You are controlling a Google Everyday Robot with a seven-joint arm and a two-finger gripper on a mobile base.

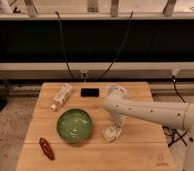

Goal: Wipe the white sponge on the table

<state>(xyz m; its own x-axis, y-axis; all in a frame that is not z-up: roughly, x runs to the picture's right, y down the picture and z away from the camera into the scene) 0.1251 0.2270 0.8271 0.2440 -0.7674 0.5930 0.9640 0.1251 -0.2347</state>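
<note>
The white sponge [110,134] lies on the wooden table [140,155], just right of the green bowl [75,125]. My gripper [116,125] points down from the white arm that reaches in from the right. It sits on top of the sponge, shut on it and pressing it against the table top. The arm's elbow hides part of the table behind it.
A white labelled bottle [61,96] lies at the back left. A black phone [90,92] lies at the back middle. A translucent cup [116,90] stands behind the arm. A red object [46,148] lies at the front left. Cables hang behind the table.
</note>
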